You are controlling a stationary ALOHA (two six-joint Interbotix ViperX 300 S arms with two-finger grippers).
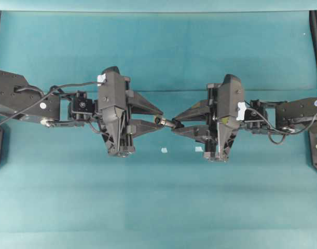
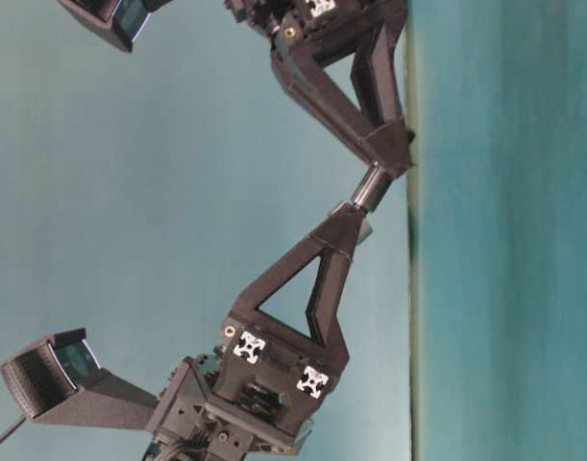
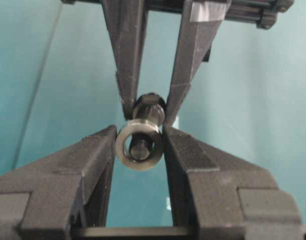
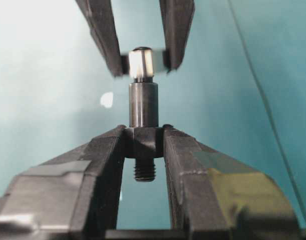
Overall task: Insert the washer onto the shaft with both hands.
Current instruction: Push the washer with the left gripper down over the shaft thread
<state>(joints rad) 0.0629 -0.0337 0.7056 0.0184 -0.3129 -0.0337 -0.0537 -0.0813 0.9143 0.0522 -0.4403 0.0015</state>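
We have both arms meeting tip to tip above the middle of the teal counter [image 1: 158, 207]. Our left hand [image 1: 157, 119] is clamped on the washer [image 3: 138, 146], its fingertips pinching the ring's outer rim at 3 and 9 o'clock in the left wrist view, so the bore faces the other arm. Our right hand [image 1: 175, 124] is closed tight on the shaft [image 4: 143, 105], gripping the thicker collar near its threaded end, with the smooth stepped length pointing away toward the washer.

In the left wrist view the narrow tip of the shaft shows inside the washer's hole, so we judge the insertion has begun and the ring has not yet passed onto the wider body. The right wrist view agrees: the washer sits at 12 o'clock from the shaft's body, over its slim end.

Both parts are small, rigid, light metal, smooth and likely slippery under the pads. They will not flex, so any tilt between bore and pin could bind or pop the washer out of its edge grip. We would keep holding the ring by its rim only, leaving the hole free, and hold the shaft at its collar.

Two tiny pale chips [image 1: 164, 150] lie on the counter below the hands, at about 6 o'clock in the overhead view.
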